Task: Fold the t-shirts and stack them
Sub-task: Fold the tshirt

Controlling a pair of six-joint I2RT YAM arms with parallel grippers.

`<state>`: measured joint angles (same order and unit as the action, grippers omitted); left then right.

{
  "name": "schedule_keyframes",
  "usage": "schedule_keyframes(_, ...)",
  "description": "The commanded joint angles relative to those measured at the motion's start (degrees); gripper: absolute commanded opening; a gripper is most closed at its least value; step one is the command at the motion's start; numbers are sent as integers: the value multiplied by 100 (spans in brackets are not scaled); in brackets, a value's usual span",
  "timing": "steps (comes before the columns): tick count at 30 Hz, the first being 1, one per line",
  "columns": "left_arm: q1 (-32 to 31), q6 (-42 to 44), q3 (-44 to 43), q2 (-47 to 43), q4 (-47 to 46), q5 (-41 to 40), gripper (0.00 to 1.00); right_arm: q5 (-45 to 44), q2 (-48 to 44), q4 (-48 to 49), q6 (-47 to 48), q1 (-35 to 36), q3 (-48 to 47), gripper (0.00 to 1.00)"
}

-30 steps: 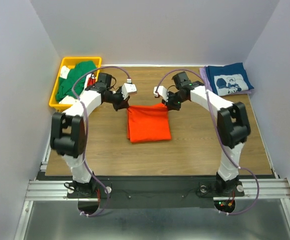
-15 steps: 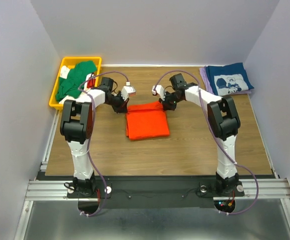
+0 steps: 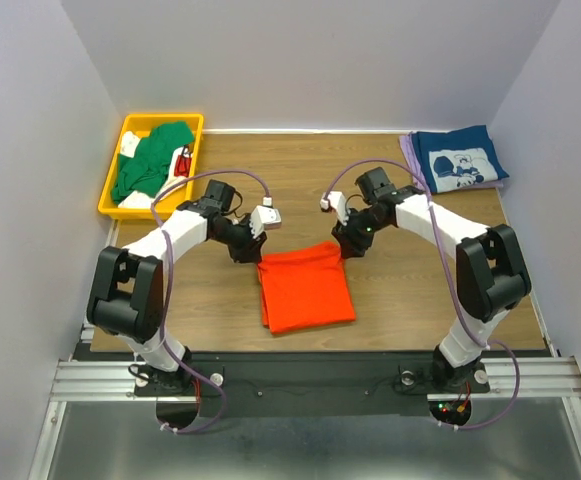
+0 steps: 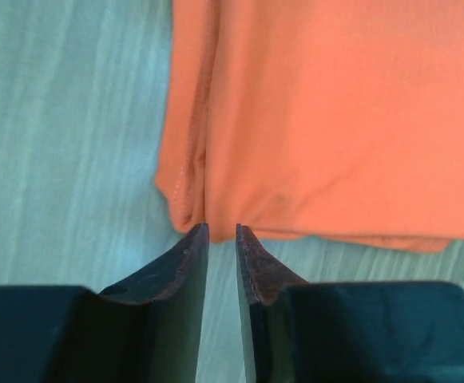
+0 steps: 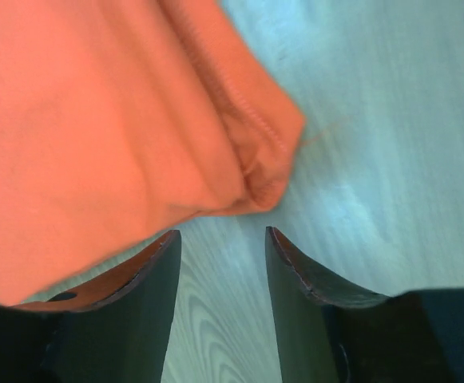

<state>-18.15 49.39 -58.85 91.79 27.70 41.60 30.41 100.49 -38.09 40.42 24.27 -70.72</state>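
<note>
The bright orange t-shirt (image 3: 305, 290) lies folded into a rectangle on the table's near middle. My left gripper (image 3: 254, 250) sits at its far left corner. In the left wrist view the jaws (image 4: 222, 229) stand slightly apart, with the orange cloth (image 4: 335, 120) just past the tips. My right gripper (image 3: 346, 246) is at the far right corner, open, and bare wood shows between its fingers (image 5: 222, 233), with the shirt's corner (image 5: 263, 159) just beyond. A navy t-shirt (image 3: 460, 160) with white print lies folded on a lavender one (image 3: 408, 150) at the back right.
A yellow bin (image 3: 160, 117) at the back left holds a crumpled green t-shirt (image 3: 150, 160) and other cloth. Grey walls close in the wooden table (image 3: 420, 300) on three sides. The arms' bases stand at the near edge.
Both arms dragged the orange shirt toward the near edge. Both grippers, shut on its far corners before, have now parted and let the cloth go.
</note>
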Motion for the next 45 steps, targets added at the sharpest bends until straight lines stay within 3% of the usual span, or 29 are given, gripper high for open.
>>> schedule_keyframes(1,93,150,-179,-644,-28,120,38,43,-162,3,-658,-212,-503,53)
schedule_keyframes(2,75,202,-232,-706,-80,137,45,287,-57,3,-876,-325,-800,54)
schedule_keyframes(5,-117,238,-425,-777,-292,85,52,788,512,-23,-1176,-388,-1346,50)
schedule_keyframes(13,-970,37,-628,-92,-932,-275,53,1880,2000,-32,-1914,-379,-2411,45)
schedule_keyframes(20,-1217,-96,-637,515,-1337,-276,53,2056,2414,-24,-1986,-379,-2298,45)
schedule_keyframes(24,-1314,-140,-680,831,-1417,-162,43,2223,2765,-15,-2082,-379,-2324,39)
schedule_keyframes(34,-1401,-201,-795,1016,-1470,190,31,2741,3222,99,-2249,-362,-2376,33)
schedule_keyframes(40,-1428,-184,-874,1078,-1417,190,9,2759,3407,161,-2276,-265,-2306,30)
schedule_keyframes(41,-1428,-131,-891,1069,-1373,216,1,2725,3407,161,-2267,-248,-2263,26)
schedule_keyframes(45,-1428,-87,-874,876,-1355,199,0,2672,3408,170,-2214,-248,-2104,16)
